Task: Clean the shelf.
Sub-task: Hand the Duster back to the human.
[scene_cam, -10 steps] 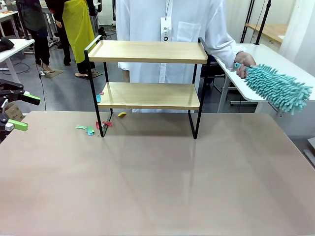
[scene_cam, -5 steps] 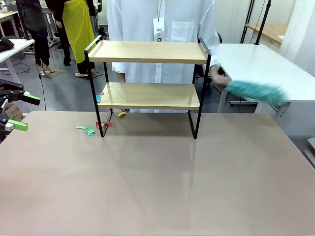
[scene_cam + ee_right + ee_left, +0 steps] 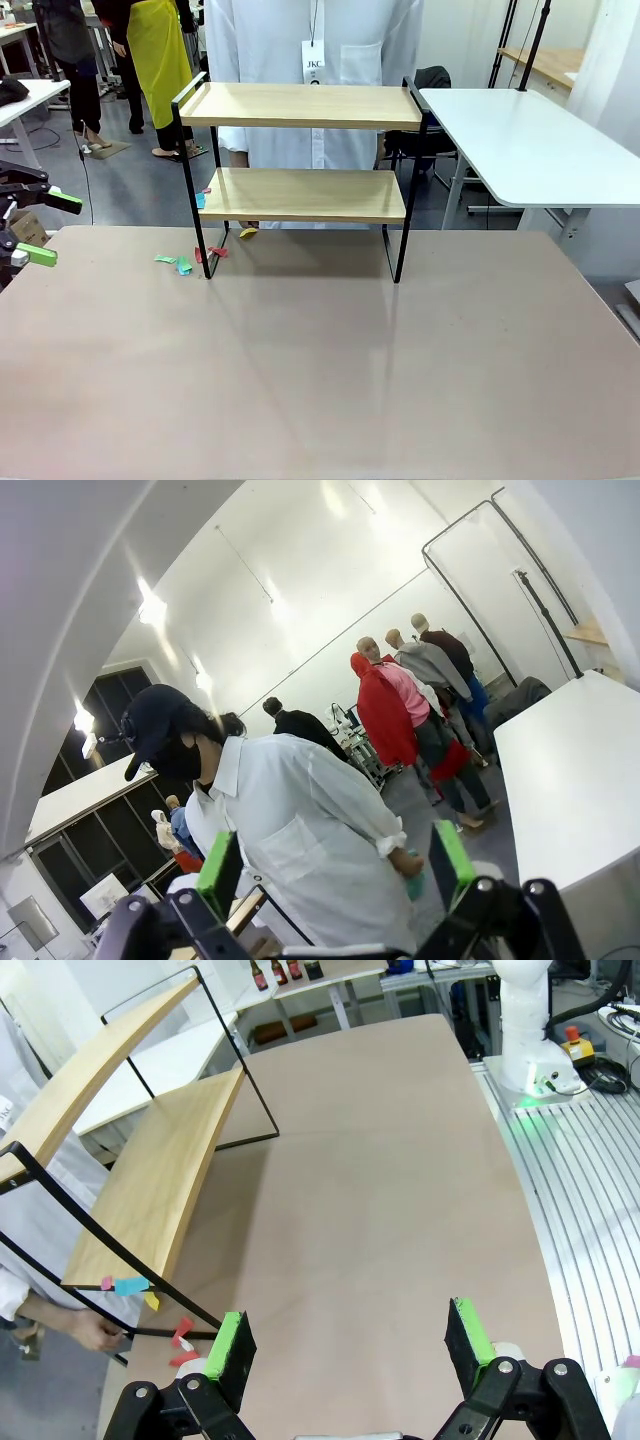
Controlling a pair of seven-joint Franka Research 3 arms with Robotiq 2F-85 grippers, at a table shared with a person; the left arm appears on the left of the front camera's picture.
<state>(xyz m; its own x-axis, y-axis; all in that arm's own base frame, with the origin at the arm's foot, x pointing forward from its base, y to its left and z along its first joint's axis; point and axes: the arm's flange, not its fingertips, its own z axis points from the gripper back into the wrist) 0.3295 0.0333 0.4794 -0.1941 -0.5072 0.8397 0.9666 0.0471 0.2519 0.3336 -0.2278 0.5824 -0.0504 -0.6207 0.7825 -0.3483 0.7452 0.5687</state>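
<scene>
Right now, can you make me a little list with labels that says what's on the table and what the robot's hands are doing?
shelf: two-tier wooden shelf with black frame, standing at the table's far side, top board bare
scraps: small colourful paper bits on the table by the shelf's left legs; a few on the lower board's left end
left gripper: open, empty, off the table's left edge
right gripper: open, empty, pointing at the person
person: white coat, standing behind the shelf

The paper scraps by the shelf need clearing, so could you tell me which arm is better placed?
Probably the left: its open gripper faces the shelf and scraps, while the right gripper points away.
</scene>
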